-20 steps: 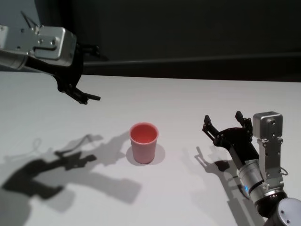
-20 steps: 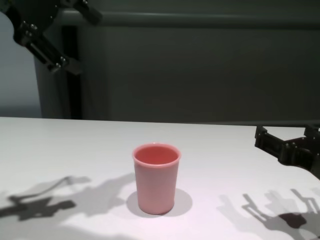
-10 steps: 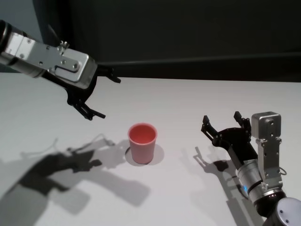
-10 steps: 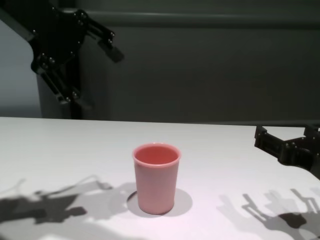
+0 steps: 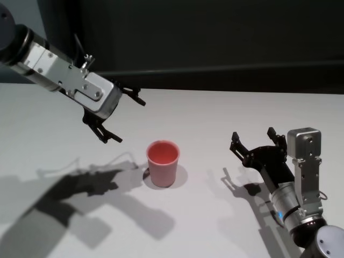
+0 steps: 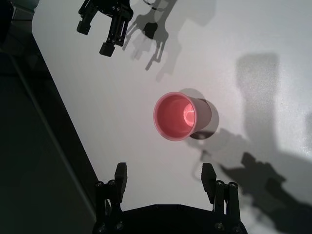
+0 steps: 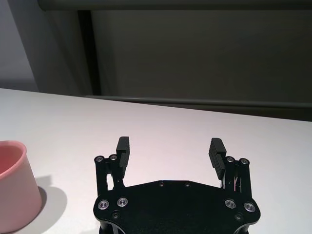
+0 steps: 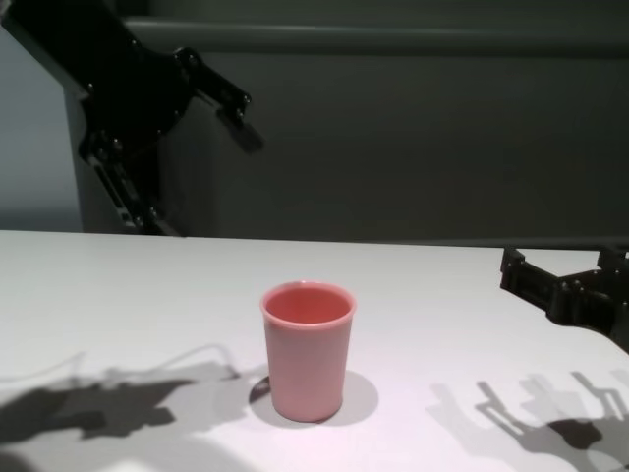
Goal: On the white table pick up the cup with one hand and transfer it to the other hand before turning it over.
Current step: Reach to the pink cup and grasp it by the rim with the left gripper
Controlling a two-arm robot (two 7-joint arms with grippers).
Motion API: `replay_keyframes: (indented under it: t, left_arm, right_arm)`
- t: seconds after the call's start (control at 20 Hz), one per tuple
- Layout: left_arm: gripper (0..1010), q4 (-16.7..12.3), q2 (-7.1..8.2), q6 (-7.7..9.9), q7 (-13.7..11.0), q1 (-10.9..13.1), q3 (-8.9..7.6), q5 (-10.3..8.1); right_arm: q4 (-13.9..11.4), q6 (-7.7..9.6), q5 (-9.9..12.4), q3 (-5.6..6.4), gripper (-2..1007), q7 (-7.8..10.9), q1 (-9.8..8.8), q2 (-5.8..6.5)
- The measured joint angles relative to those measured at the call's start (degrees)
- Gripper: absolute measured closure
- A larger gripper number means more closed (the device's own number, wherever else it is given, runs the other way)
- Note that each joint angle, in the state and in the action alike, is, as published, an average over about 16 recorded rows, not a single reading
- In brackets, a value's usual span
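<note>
Right gripper (image 5: 255, 141): nearest the robot, low over the white table (image 5: 215, 113); jaws spread wide, nothing between them, nothing touched.
Right fingers (image 7: 123, 146): two black ribbed pads, well apart from each other, pointing out across the tabletop toward the dark back wall (image 7: 195, 48).
Cup (image 5: 162, 163): pink tumbler standing upright on its narrow base, rim up, to the left of the right fingers and apart from them; in the right wrist view only its edge shows (image 7: 14, 185).
Cup contents: the inside is bare, seen from above in the left wrist view (image 6: 179, 116).
Left gripper (image 5: 127, 119): farther out, raised in the air above the table, beyond and to the left of the cup; jaws wide apart, holding nothing.
Left fingers (image 6: 121, 171): one on each side of the open gap, with the cup ahead of them in the wrist view, not touching it.
Gap to cup: clear air between the left fingertips and the rim; the cup does not lie straight under the gap.
Around: only arm shadows (image 5: 75, 193) lie on the table near the cup; nothing stands between either gripper and it.
</note>
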Motion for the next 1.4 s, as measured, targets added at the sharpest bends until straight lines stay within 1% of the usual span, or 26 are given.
replay_keyframes:
  t: [0.25, 0.6, 0.95, 1.4]
  left_arm:
    - [9, 0.9, -0.95, -2.04, -0.2, -1.0, 2.14, 1.6]
    - [9, 2.1, -2.23, -3.97, -0.1, -1.6, 4.57, 2.89]
    - [9, 3.1, -3.13, -5.43, -0.1, -2.0, 6.67, 3.58]
    - [9, 4.1, -3.69, -6.82, -0.4, -2.3, 9.01, 3.86]
  right_arm:
    - [0.0, 0.0, 0.0, 0.0, 3, 0.0, 0.0, 0.0]
    - [0.0, 0.0, 0.0, 0.0, 3, 0.0, 0.0, 0.0]
    - [0.0, 0.0, 0.0, 0.0, 3, 0.0, 0.0, 0.0]
    - [0.0, 0.0, 0.0, 0.0, 3, 0.0, 0.0, 0.0]
